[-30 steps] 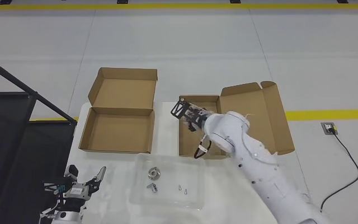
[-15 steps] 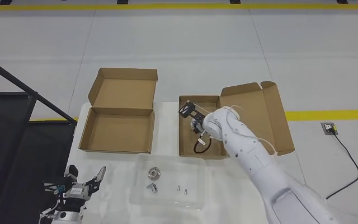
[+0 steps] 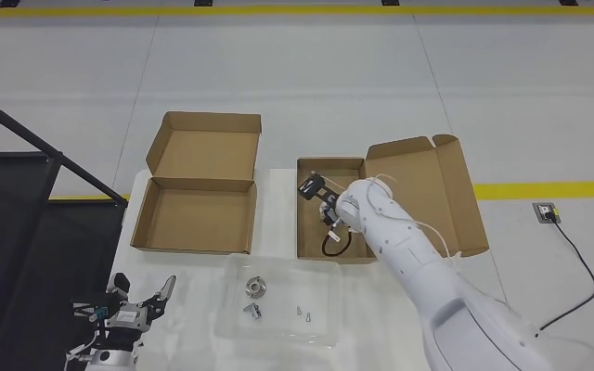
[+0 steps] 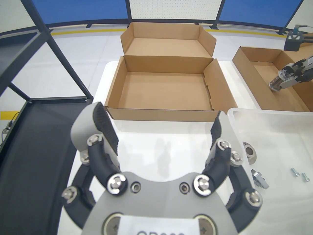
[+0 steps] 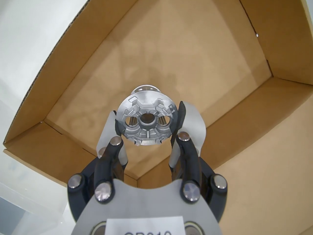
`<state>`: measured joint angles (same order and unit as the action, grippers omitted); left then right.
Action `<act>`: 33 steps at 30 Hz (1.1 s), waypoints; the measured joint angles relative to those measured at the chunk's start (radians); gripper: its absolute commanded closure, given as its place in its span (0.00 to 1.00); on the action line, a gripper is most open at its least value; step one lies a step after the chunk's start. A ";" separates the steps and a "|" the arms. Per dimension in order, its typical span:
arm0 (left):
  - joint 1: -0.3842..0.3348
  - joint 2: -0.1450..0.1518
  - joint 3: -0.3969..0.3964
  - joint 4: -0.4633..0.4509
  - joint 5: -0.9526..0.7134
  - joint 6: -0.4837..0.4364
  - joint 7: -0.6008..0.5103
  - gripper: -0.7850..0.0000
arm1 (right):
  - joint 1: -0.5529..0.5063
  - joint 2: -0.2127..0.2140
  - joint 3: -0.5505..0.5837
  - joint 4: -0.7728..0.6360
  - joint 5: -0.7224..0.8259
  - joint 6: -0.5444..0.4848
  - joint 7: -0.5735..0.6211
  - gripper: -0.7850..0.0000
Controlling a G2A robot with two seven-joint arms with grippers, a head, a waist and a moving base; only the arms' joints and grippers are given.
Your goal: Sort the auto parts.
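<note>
The left hand [image 4: 159,121] hangs released over the near-left corner of the surface [image 4: 156,133], its white label [image 4: 160,227] cut off. Right of the left box [image 3: 195,218], a clear tray [image 3: 320,278] holds small metal parts [image 3: 254,288], hard to make out. In the right box [image 3: 308,232], the right hand [image 5: 148,118] grips a round, silvery cast disc [image 5: 146,103] with holes.

A black metal rack [image 4: 36,133] stands just beside the white table [image 4: 156,128].

Ribbed silver disc [image 5: 146,123] gripped between fingers [image 5: 193,123] inside brown box [image 5: 183,50].
</note>
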<state>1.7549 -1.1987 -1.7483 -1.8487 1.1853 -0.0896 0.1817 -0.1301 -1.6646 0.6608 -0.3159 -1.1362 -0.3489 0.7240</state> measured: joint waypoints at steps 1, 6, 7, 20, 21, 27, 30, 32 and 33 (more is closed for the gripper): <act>0.000 0.000 0.000 0.000 0.000 0.000 0.000 0.00 | 0.003 -0.004 0.000 0.014 0.002 -0.002 -0.005 0.37; 0.000 0.000 0.000 0.000 0.000 0.000 0.000 0.00 | 0.014 -0.018 -0.001 0.054 0.005 -0.010 -0.021 0.09; 0.000 0.000 0.000 0.000 0.000 0.000 0.000 0.00 | 0.017 -0.021 -0.001 0.062 0.005 -0.012 -0.024 0.00; 0.000 0.000 0.000 0.000 0.000 0.000 0.000 0.00 | 0.061 -0.015 0.022 0.075 0.011 -0.045 -0.100 0.00; 0.000 0.000 0.000 0.000 0.000 0.000 0.000 0.00 | 0.064 -0.013 0.022 0.068 0.007 -0.045 -0.100 0.00; 0.000 0.000 0.000 0.000 0.000 0.000 0.000 0.00 | 0.054 0.002 0.029 -0.031 -0.018 -0.048 -0.096 0.00; 0.000 0.000 0.000 0.000 0.000 0.000 0.000 0.00 | 0.030 0.020 0.040 -0.113 -0.036 -0.059 -0.099 0.00; 0.000 0.000 0.000 0.000 0.000 0.000 0.000 0.00 | -0.001 0.038 0.052 -0.198 -0.051 -0.061 -0.083 0.00; 0.000 0.000 0.000 0.000 0.000 0.000 0.000 0.00 | -0.018 0.047 0.060 -0.242 -0.058 -0.058 -0.069 0.00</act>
<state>1.7549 -1.1987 -1.7483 -1.8487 1.1853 -0.0896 0.1817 -0.1486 -1.6174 0.7209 -0.5579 -1.1944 -0.4070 0.6546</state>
